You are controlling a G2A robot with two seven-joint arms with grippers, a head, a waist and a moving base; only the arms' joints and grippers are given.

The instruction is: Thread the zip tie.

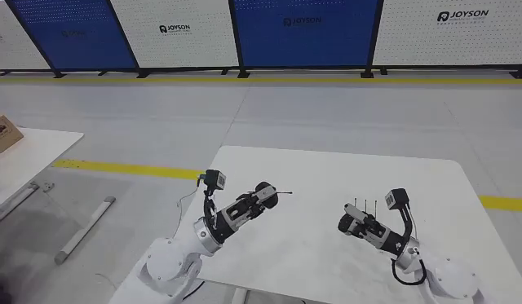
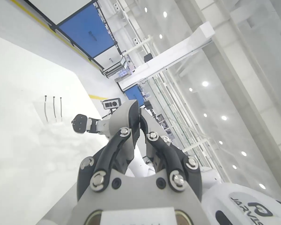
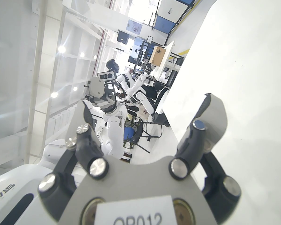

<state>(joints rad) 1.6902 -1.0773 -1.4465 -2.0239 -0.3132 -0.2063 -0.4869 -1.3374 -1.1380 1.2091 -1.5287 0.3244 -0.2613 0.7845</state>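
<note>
Starting at the far left of the top view, a side table (image 1: 41, 153) carries a brown cardboard box (image 1: 6, 133) at the picture's edge. Next comes the main table (image 1: 326, 169), white, with both arms over its near side.

The left gripper (image 1: 267, 194) sits above the table's left part and points toward the other arm. Its fingers (image 2: 128, 115) are clenched, and in the left wrist view the two pads meet without a gap. From its tip a thin dark zip tie (image 1: 285, 192) sticks out roughly level toward the right, gripped at one end. The strap's free end hangs in the air, well apart from the right arm.

Further right, the right gripper (image 1: 346, 222) hovers over the table and faces left. In its own wrist view the right gripper (image 3: 146, 103) is released, its fingers (image 3: 213, 108) spread wide. Just beside it, on the far side, three spare zip ties (image 1: 364, 207) lie flat on the table. They are roughly parallel and apart from one another, with their heads at the far end. The left wrist view shows the three spare zip ties (image 2: 53, 110) the same way.

Behind the table a yellow floor line (image 1: 122, 169) runs across. Blue and white partition panels (image 1: 302, 23) stand along the back.
</note>
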